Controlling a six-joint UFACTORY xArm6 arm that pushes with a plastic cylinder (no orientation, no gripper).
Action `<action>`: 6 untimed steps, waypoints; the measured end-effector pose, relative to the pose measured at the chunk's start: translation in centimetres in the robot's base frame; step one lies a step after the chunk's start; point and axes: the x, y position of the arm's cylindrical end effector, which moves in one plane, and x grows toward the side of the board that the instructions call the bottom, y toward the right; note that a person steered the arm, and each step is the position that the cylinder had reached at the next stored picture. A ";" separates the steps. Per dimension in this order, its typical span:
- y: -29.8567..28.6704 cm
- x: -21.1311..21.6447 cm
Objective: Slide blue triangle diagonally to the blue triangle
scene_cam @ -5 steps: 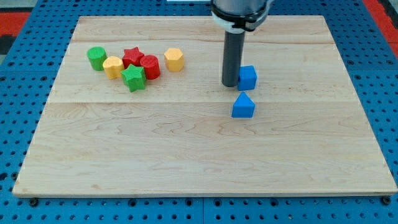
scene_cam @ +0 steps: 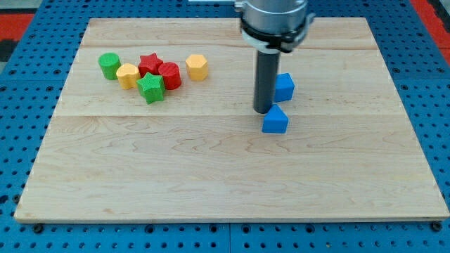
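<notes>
The small, rigid, light blue triangle, touched at its upper-left corner by my tip, which holds nothing, is judged to slide easily if pushed on a flat side.

The rod's tip stands just left of two blocks: one block behind, a peaked block in front. Six more blocks cluster far left on the board.
</notes>
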 end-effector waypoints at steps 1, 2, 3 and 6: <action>3.5 -0.6; 7.7 2.2; 5.0 4.7; 2.8 1.6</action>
